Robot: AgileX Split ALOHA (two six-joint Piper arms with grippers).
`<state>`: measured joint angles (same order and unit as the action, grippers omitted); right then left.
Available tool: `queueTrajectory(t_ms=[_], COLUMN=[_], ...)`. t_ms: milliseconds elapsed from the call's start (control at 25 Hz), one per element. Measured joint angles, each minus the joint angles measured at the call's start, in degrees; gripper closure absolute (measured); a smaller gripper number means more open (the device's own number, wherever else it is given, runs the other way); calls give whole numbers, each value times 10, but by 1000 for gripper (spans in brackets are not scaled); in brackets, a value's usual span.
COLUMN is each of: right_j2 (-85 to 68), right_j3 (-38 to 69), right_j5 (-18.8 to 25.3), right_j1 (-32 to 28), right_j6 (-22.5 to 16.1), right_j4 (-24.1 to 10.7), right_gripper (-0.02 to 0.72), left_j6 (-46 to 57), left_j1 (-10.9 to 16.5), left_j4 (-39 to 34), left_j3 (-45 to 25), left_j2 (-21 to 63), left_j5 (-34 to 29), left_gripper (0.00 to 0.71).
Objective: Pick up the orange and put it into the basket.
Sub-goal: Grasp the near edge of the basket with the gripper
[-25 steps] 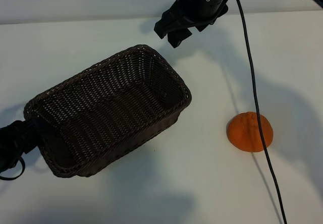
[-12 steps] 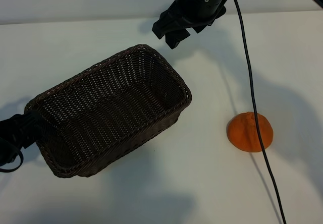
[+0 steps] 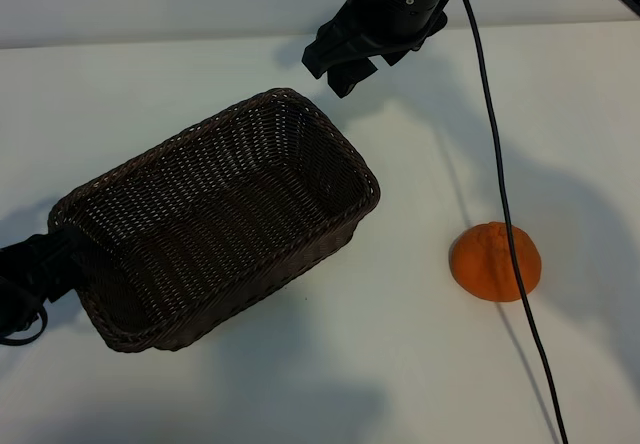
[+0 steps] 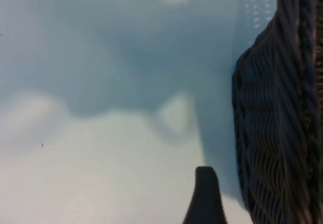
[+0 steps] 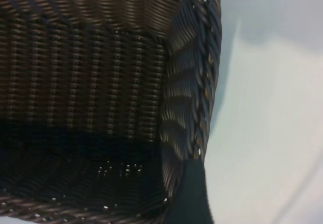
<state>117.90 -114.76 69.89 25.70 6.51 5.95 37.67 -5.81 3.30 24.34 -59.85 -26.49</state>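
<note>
The left gripper (image 3: 45, 269) sits at the table's (image 3: 180, 84) left edge, jaws spread, beside the basket's (image 3: 330, 129) short end — holding nothing. The basket lies diagonally across the middle-left. The right gripper (image 3: 340, 64) hangs near the far edge, released, empty. The orange (image 3: 485, 259) rests toward the right edge — a cable (image 3: 500, 184) crosses it.

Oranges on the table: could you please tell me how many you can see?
1. The orange lies on the table, right of the basket, behind a black cable. None is in the basket.
</note>
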Motion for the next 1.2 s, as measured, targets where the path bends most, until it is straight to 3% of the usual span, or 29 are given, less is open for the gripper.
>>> queueTrajectory(t_ms=[600,1200], right_j2=[0,0], right_j3=[0,0], right_j5=[0,0], right_j1=[0,0], right_j6=[2,15], right_j4=[10,11], right_gripper=[108,108], left_j6=[8,2], left_j1=[0,0], left_j4=[0,28], left_j3=[0,6], left_j2=[-33,-92], left_j5=[15,101], left_gripper=[122,122])
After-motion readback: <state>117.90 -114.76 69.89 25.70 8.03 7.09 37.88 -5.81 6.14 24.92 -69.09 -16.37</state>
